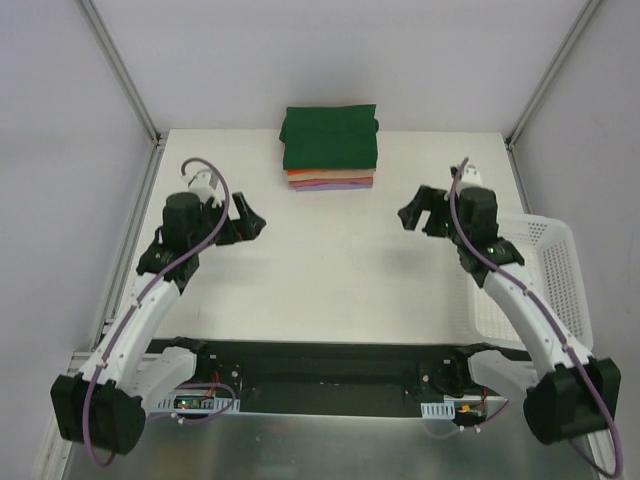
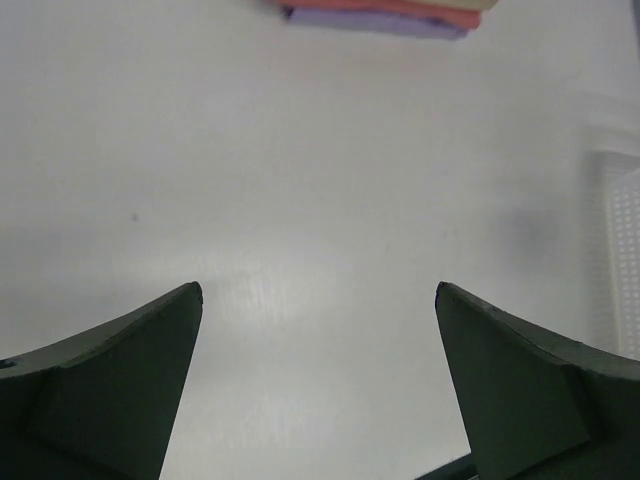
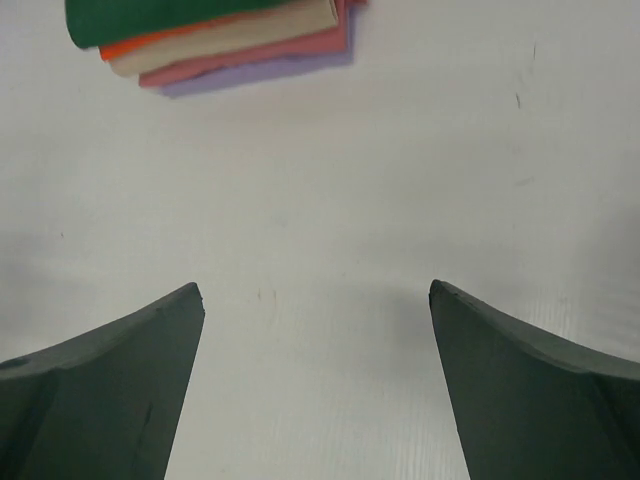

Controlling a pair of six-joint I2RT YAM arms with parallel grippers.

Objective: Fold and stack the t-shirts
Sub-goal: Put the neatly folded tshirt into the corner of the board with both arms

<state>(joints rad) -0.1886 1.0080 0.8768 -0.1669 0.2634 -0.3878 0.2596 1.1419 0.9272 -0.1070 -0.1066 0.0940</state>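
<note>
A stack of folded t-shirts stands at the back middle of the table. The dark green t-shirt (image 1: 330,137) lies on top, over orange, tan, pink and lilac layers (image 1: 333,181). The right wrist view shows the stack's near edge (image 3: 215,40) at top left. The left wrist view shows only its lilac, pink and tan edge (image 2: 385,15) at the top. My left gripper (image 1: 252,224) is open and empty, left of and nearer than the stack. My right gripper (image 1: 412,214) is open and empty, right of and nearer than the stack. Both hang above bare table.
A white plastic mesh basket (image 1: 552,285) stands at the table's right edge beside my right arm; its edge shows in the left wrist view (image 2: 622,250). Metal frame posts rise at the back corners. A black base bar (image 1: 320,365) runs along the near edge.
</note>
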